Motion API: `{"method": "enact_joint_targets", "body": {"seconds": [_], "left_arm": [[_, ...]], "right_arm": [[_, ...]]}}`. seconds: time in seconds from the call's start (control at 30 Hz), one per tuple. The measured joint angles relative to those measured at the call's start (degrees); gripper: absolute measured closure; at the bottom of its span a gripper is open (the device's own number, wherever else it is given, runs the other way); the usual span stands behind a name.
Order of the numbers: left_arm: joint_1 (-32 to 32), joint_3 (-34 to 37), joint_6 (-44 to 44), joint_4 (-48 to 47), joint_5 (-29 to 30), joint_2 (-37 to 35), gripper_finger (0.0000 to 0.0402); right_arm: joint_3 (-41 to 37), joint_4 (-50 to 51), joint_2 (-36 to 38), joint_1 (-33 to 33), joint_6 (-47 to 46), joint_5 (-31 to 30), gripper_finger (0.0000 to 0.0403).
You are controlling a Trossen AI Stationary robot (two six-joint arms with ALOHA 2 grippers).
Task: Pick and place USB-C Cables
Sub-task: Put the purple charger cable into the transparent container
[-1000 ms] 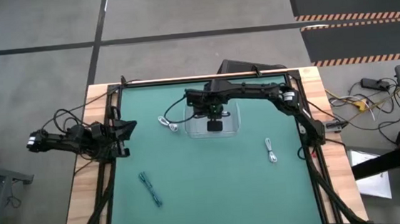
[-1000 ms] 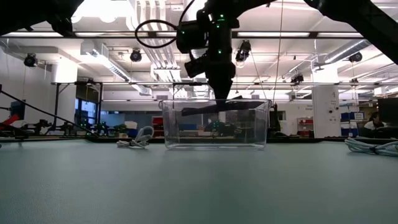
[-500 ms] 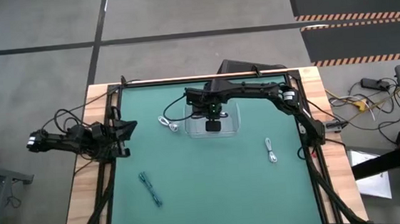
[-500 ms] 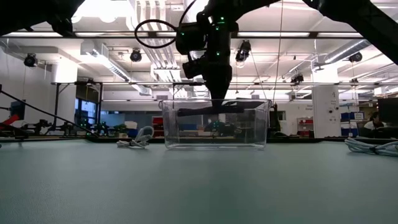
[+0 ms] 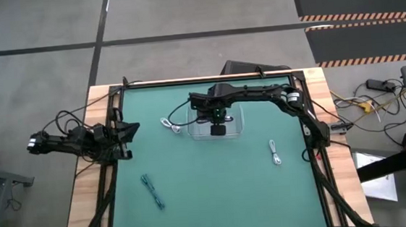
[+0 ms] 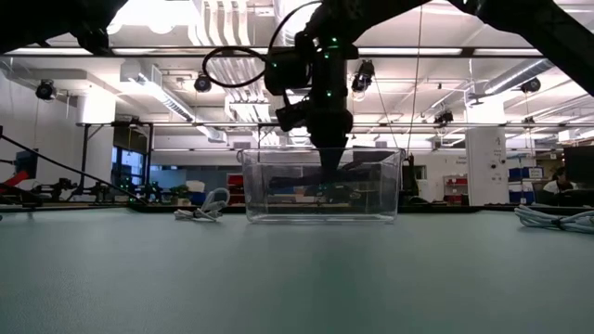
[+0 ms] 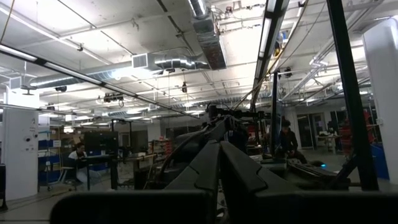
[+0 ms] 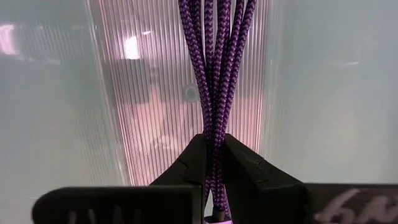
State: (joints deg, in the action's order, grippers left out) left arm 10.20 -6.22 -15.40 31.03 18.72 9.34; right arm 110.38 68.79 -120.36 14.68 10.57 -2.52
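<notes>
The right gripper [image 5: 219, 129] is pinching the purple braided cable bundle [image 8: 214, 74] inside the clear plastic bin [image 5: 237, 129], unreleased. Two white bundles [image 5: 170, 125] [image 5: 275, 152] and the teal-grey one [image 5: 152, 191] are lying outside the bin, waiting. The left gripper [image 5: 126, 131] is idling well away.

Both arms: dark, near-black segmented links with rounded joint housings. Thin black wiring runs in loose loops along the left arm [image 5: 81, 139] and curls off the right arm [image 5: 259, 93] near its wrist. Small green indicator lights glow on the right wrist housing [image 6: 320, 51]. Right hand [image 8: 213, 163]: two matte black tapered fingers; faint embossed lettering on the black bar below.
</notes>
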Motion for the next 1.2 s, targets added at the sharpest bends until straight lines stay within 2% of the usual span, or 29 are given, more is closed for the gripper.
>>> {"method": "enact_joint_targets", "body": {"seconds": [0.4, 0.73, 1.2], "left_arm": [[0.0, 0.0, 0.0, 0.0, 0.0, 0.0, 0.0402], [0.0, 0.0, 0.0, 0.0, 0.0, 0.0, 0.0402], [0.0, 0.0, 0.0, 0.0, 0.0, 0.0, 0.0402]], "right_arm": [[-5.0, -6.0, 4.1, 0.0, 0.6, 0.2, 0.038], [-9.2, -9.8, 4.7, 0.9, 1.0, 1.5, 0.038], [-9.8, -13.3, 4.7, 1.4, 1.0, 1.5, 0.038]]}}
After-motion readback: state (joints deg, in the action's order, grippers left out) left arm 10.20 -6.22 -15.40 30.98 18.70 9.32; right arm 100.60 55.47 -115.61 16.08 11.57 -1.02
